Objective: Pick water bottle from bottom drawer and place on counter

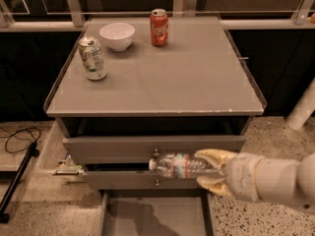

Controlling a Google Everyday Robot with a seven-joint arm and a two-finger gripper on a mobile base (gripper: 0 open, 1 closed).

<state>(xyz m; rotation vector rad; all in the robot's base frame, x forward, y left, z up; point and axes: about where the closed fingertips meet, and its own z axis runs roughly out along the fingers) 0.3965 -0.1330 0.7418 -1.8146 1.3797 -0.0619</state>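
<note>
gripper [209,169] lower right of frame, fingers [214,156] pinching water bottle [179,166] by its base. Bottle horizontal, cap left, above open bottom drawer [152,218].

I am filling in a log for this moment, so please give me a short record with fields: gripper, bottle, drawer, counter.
gripper: low right, in front of the cabinet, shut on the water bottle
water bottle: held sideways, cap to the left, above the open bottom drawer
bottom drawer: pulled out, visible floor bare
counter: carries a white bowl, a red can, a green-white can; bottle not yet there
</note>
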